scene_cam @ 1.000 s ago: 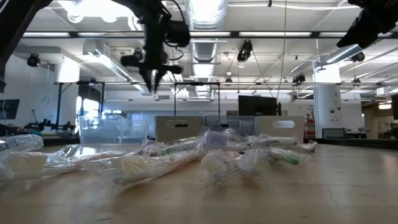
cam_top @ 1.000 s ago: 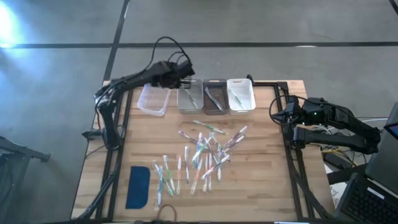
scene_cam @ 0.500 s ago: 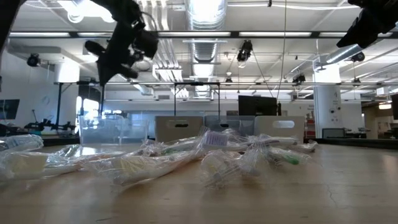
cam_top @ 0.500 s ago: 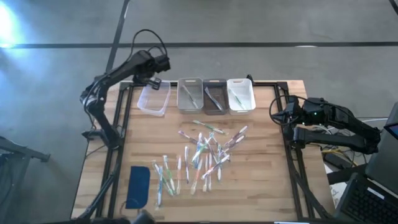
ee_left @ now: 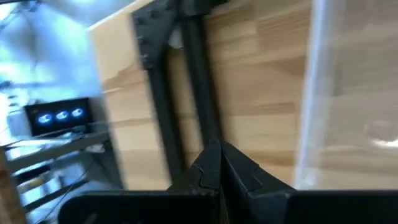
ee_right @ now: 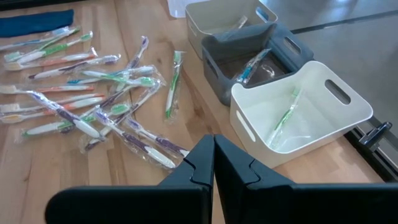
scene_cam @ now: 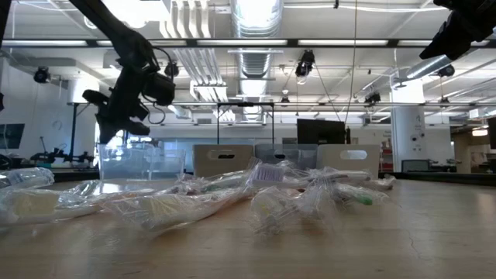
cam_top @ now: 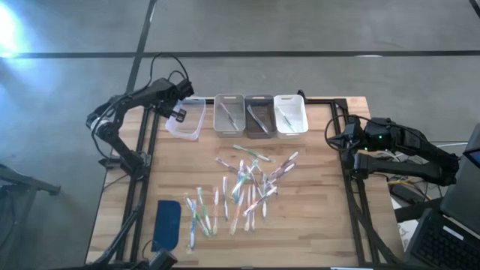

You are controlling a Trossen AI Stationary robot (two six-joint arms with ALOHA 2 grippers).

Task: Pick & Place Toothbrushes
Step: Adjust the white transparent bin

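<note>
Several wrapped toothbrushes [cam_top: 241,187] lie in a loose heap on the middle of the wooden table [cam_top: 315,217], and they also fill the right wrist view as a spread of toothbrushes [ee_right: 93,106]. One toothbrush each lies in the light grey bin [cam_top: 229,114], the dark grey bin [cam_top: 259,114] and the white bin [cam_top: 290,114]. My left gripper [cam_top: 178,113] hangs shut and holding nothing at the far left, beside the clear bin [cam_top: 186,120]; its left wrist view shows the shut left gripper [ee_left: 219,163] over the table's edge rail. My right gripper [ee_right: 213,155] waits shut above the table's right side.
A flat dark-blue pad [cam_top: 166,223] lies at the near left corner. The four bins stand in a row along the far edge. The black frame rail [ee_left: 186,93] runs along the table's left side, right under the left gripper. Bare wood lies to the right of the heap.
My left gripper has swung from above the light grey bin toward the table's left edge, past the clear bin, and has come down and rolled as it went. The toothbrushes and the bins have stayed where they were.
</note>
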